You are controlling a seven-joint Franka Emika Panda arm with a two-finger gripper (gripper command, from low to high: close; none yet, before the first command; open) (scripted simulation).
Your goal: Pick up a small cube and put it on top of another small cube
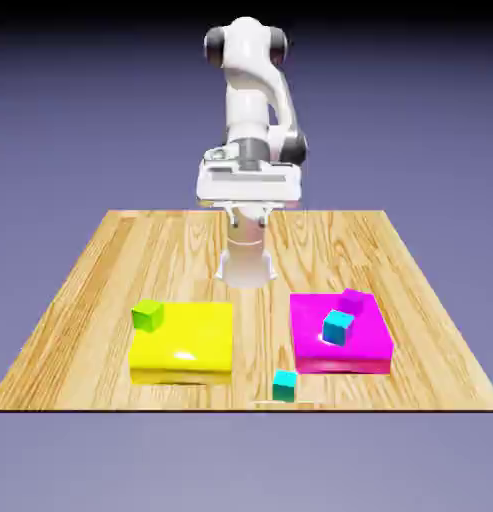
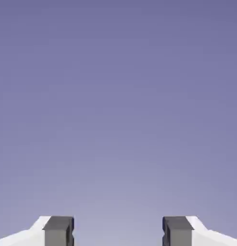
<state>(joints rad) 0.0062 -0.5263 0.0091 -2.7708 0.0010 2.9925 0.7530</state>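
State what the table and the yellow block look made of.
Table: wood with a pale matte finish, going by the plank seams and grain streaks. Yellow block: probably glossy plastic or lacquer; uniform colour with bright white highlights on top. Both are rendered, so this is only a guess.

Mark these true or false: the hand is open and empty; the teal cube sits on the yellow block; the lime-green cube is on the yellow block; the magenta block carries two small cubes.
1. The hand is open and empty: true.
2. The teal cube sits on the yellow block: false, it lies on the table near the front edge.
3. The lime-green cube is on the yellow block: true.
4. The magenta block carries two small cubes: true, a cyan cube and a magenta cube.
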